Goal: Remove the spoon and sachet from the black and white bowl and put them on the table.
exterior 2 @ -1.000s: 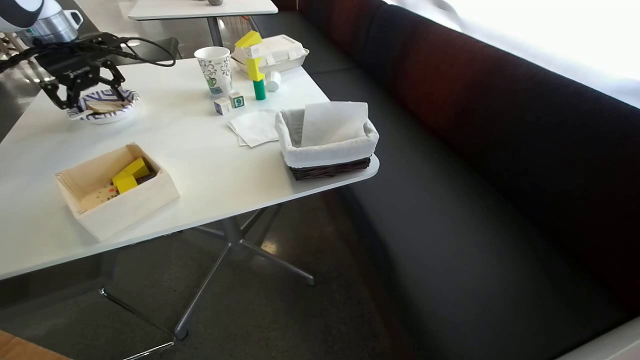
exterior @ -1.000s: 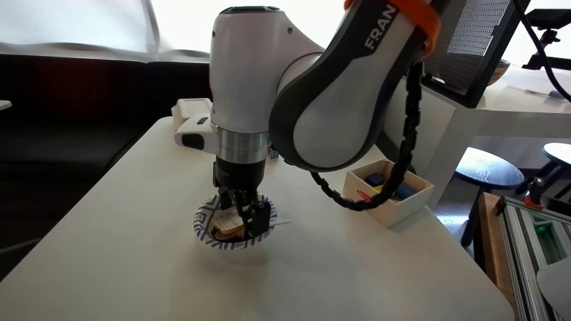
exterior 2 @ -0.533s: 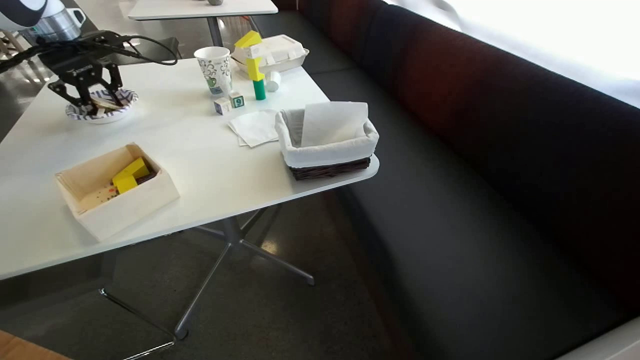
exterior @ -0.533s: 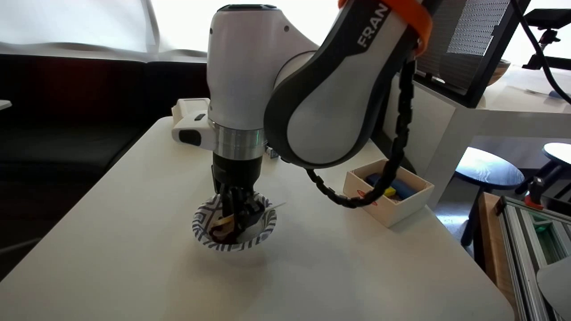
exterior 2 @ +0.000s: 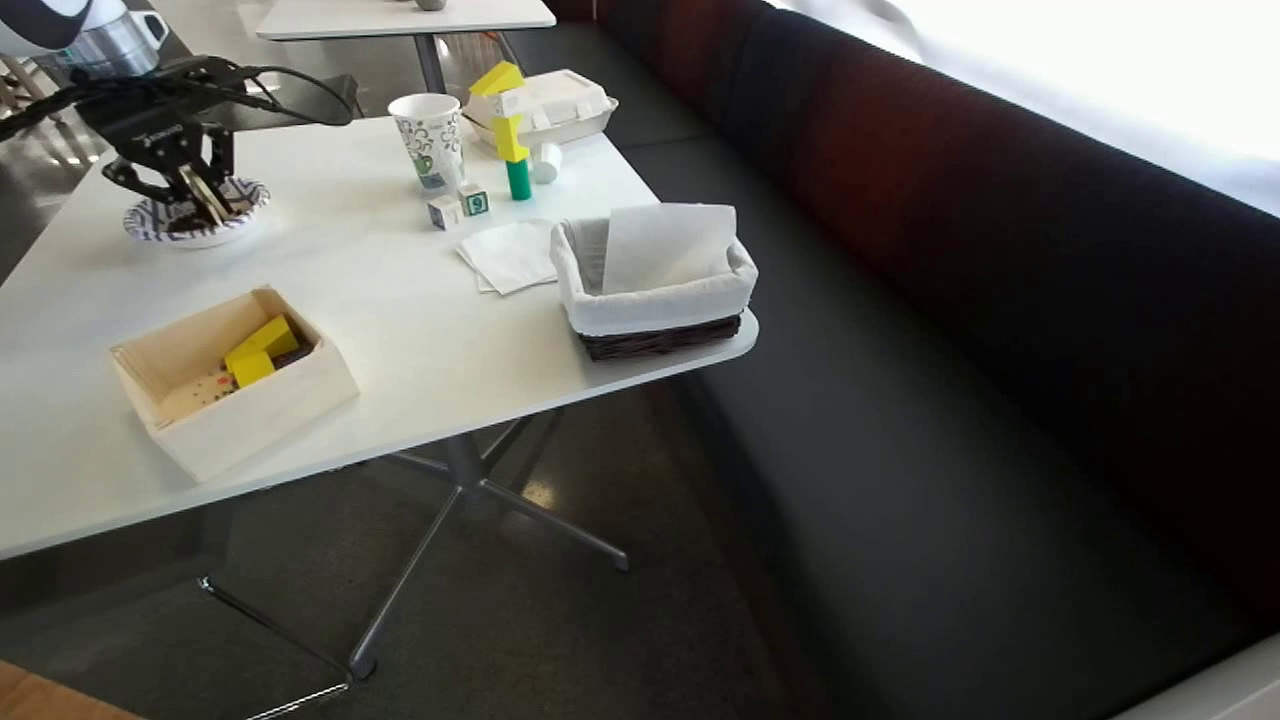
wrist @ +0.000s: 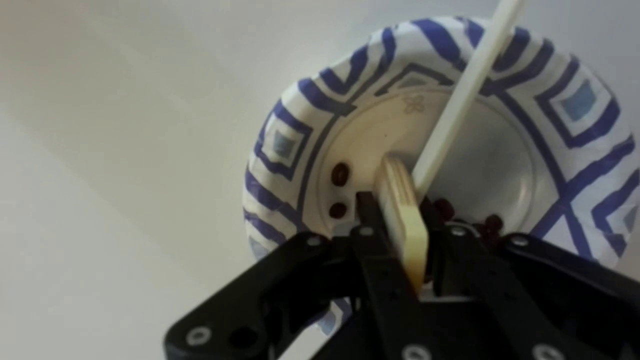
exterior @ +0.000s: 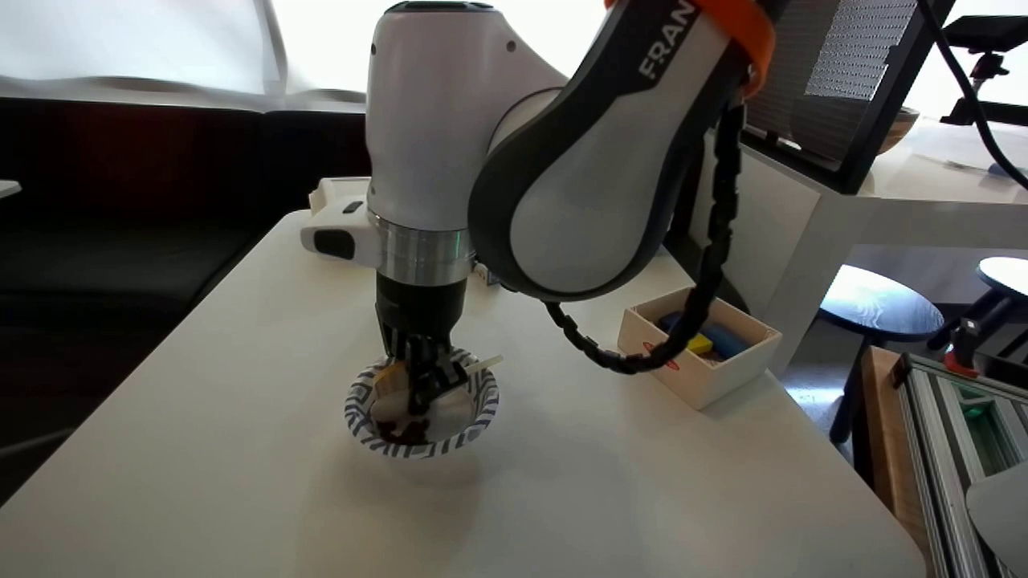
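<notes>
The tool (wrist: 398, 206) points down over the bowl (wrist: 295, 150), drawn in close and pinching the sachet (wrist: 404, 215). It dips inside the rim. The sachet stands on edge in the grip, tilted, over the middle of the bowl; its lower part is hard to make out.

The spoon (wrist: 465, 90) runs right beside the sachet, its pale handle slanting across the rim and out past it. Its lower end is hidden, so I cannot tell whether the tool grips it too. Dark red bits (wrist: 340, 174) lie in the bowl on both sides of the sachet, and the bowl sits upright on the bench (exterior: 562, 498).

In an exterior view, a cup (exterior 2: 430, 140) stands on the bench well apart from the bowl, with two cubes (exterior 2: 460, 207) near its foot. Near it are a closed carton (exterior 2: 560, 108) and an upright stack (exterior 2: 511, 140) of yellow, white and green pieces, with a white cylinder (exterior 2: 546, 163) just beside. Napkins (exterior 2: 512, 255) lie flat next to a basket (exterior 2: 660, 338) lined with white cloth (exterior 2: 660, 308). The wooden box (exterior 2: 265, 425), with coloured blocks (exterior 2: 262, 348) inside, shows in both exterior views.
</notes>
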